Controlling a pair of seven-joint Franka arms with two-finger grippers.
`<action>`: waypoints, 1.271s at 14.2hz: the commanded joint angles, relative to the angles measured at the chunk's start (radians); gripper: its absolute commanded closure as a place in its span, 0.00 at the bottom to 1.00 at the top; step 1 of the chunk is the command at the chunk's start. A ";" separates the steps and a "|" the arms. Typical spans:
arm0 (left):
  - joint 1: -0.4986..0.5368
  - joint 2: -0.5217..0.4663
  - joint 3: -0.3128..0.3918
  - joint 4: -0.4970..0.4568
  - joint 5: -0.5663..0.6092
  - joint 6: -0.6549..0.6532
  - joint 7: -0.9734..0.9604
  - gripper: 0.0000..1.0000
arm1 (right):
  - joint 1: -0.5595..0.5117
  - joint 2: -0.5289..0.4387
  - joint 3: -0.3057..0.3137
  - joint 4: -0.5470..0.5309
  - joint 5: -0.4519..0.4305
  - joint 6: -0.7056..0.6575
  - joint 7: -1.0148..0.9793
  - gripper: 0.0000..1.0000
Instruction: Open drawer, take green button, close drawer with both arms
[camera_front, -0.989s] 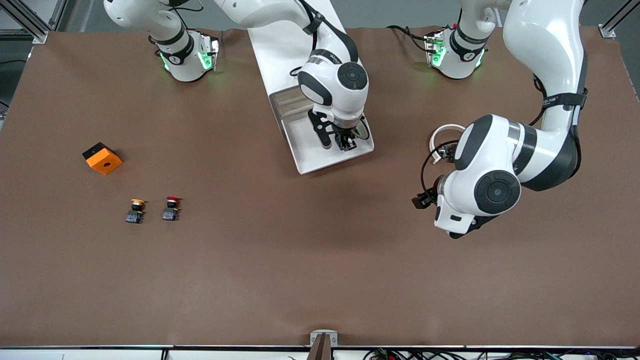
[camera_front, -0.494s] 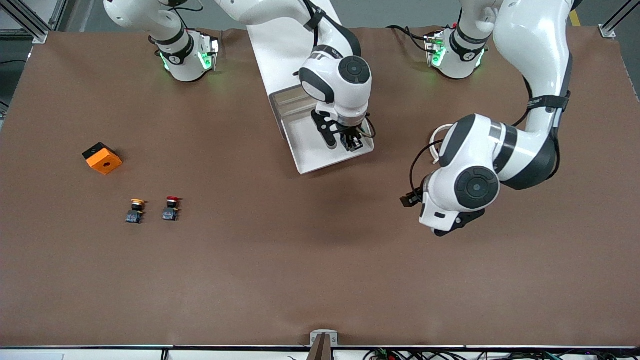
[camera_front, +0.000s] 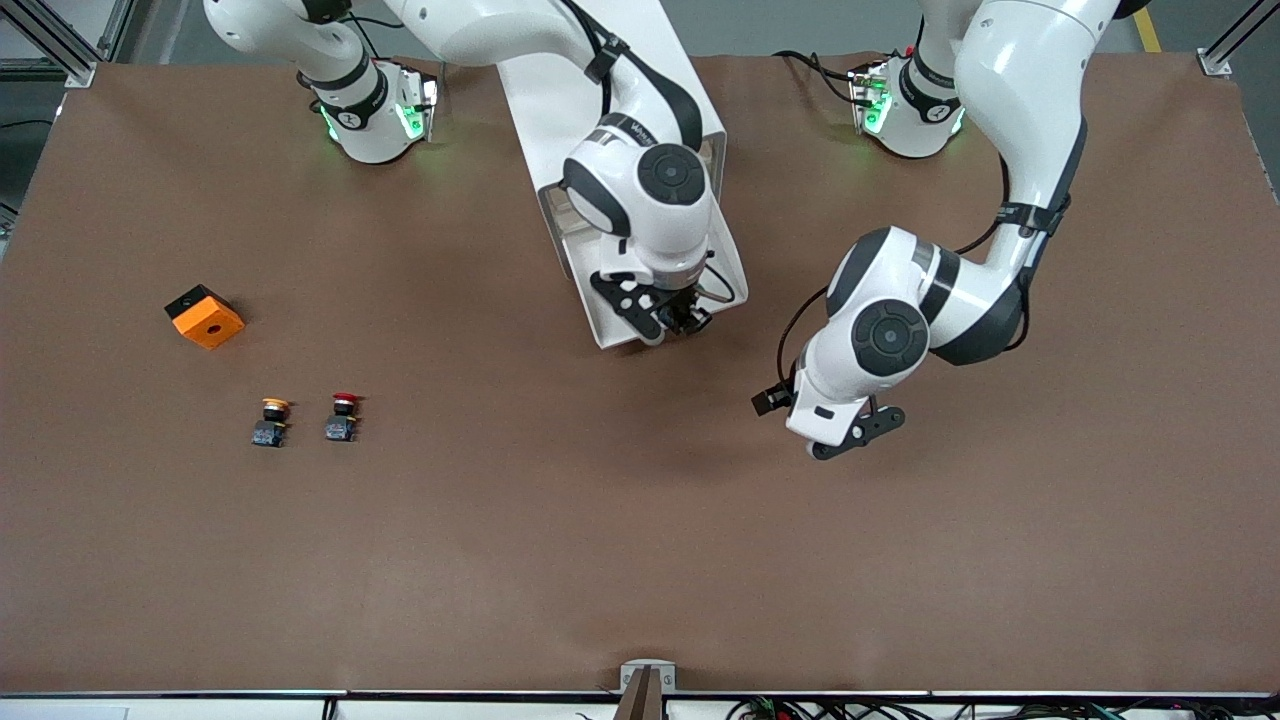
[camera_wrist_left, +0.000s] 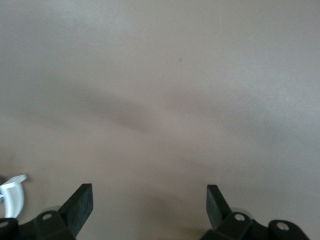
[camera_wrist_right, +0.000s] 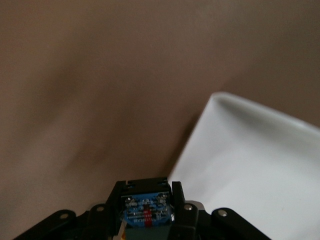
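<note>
The right arm's small black two-finger gripper (camera_front: 684, 318) hangs over the front edge of the shallow white plastic drawer (camera_front: 618, 322), which stands pulled out of the white boxy cabinet (camera_front: 570, 90). Its fingers (camera_wrist_right: 179, 196) are closed on a small black blocky body with a blue underside (camera_wrist_right: 146, 211), presumably the green-capped push button, though no cap colour can be made out. In the right wrist view, a corner of the drawer lies at about one o'clock from the held piece, with brown table (camera_wrist_right: 90, 100) filling the rest.

The left arm's black two-finger gripper (camera_wrist_left: 150, 205) hovers over bare brown table (camera_front: 640, 520), at roughly four o'clock from the drawer in the front view. Its fingers (camera_wrist_left: 80, 205) are spread wide with nothing between them.

At about eight o'clock from the drawer stand a yellow-capped button (camera_front: 271, 421) and a red-capped button (camera_front: 342, 416) side by side. An orange block with a black side (camera_front: 204, 316) sits at about eleven o'clock from them.
</note>
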 joint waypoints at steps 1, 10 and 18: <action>0.004 -0.099 -0.032 -0.199 0.006 0.173 0.004 0.00 | -0.087 -0.051 0.011 -0.001 0.016 -0.069 -0.235 1.00; -0.163 -0.012 -0.065 -0.185 0.141 0.194 -0.002 0.00 | -0.378 -0.100 0.005 -0.036 0.014 -0.187 -0.799 1.00; -0.206 0.037 -0.068 -0.167 0.124 0.192 -0.036 0.00 | -0.533 -0.189 0.004 -0.384 0.011 0.121 -1.096 1.00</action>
